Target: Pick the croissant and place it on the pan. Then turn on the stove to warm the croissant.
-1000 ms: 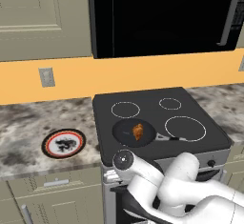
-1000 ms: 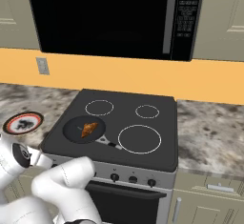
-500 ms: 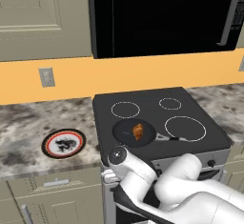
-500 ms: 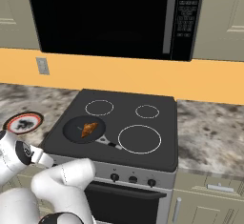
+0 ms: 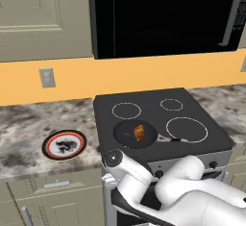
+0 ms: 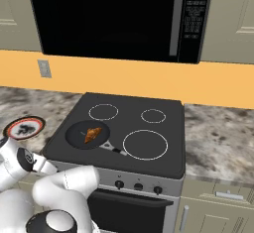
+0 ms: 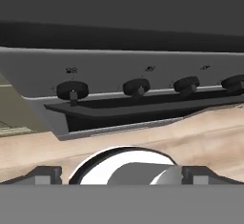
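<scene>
The croissant (image 5: 139,132) (image 6: 92,134) lies in the black pan (image 5: 126,134) (image 6: 77,139), which sits on the front-left burner of the stove (image 5: 192,106) (image 6: 166,103). In the hand view my gripper (image 7: 122,175) is open, its fingertips (image 7: 45,174) wide apart with nothing between them. It is low in front of the stove's silver front and looks down at a row of black knobs (image 7: 72,90) (image 7: 137,86) (image 7: 186,84), not touching any. The knobs (image 6: 138,187) also show in the right base view.
A red-rimmed plate (image 5: 64,144) (image 6: 24,127) lies on the marble counter left of the stove. The black microwave (image 5: 163,13) (image 6: 114,14) hangs above the cooktop. More counter (image 6: 218,133) runs to the right, and my bent arm (image 5: 144,177) crowds the stove front.
My arm's elbow has shifted a little left and up in front of the stove. The croissant and pan have stayed put.
</scene>
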Controlling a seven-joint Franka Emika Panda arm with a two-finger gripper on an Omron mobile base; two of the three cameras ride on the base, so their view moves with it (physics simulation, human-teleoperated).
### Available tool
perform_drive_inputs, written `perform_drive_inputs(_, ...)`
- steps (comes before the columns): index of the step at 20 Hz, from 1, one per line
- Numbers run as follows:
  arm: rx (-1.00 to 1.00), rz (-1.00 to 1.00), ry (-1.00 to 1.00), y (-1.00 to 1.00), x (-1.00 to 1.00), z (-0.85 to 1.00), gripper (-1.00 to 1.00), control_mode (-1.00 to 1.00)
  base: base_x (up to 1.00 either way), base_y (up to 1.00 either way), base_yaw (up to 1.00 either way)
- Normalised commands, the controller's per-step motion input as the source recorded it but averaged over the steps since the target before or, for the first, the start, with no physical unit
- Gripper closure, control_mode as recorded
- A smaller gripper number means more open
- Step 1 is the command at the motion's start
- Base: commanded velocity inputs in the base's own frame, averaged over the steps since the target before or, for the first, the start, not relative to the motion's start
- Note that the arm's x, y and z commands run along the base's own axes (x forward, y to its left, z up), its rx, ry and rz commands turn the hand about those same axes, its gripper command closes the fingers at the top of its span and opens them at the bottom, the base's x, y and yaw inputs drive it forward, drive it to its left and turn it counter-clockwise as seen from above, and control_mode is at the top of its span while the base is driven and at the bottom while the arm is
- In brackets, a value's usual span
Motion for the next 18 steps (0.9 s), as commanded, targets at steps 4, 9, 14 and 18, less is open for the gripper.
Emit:
perform_drive_inputs(4,0.11,0.03,0.0,-0.29,0.16,-0.23,-1.0,-1.0,0.0,0.0,0.0)
perform_drive_inputs(9,0.07,0.09,-0.03,-0.29,0.23,-0.26,-1.0,-1.0,0.0,0.0,0.0)
perform_drive_inputs(14,0.0,0.14,-0.06,-0.35,0.12,-0.32,-1.0,-1.0,0.0,0.0,0.0)
perform_drive_inputs(18,0.0,0.14,-0.07,-0.38,0.13,-0.32,-1.0,-1.0,0.0,0.0,0.0)
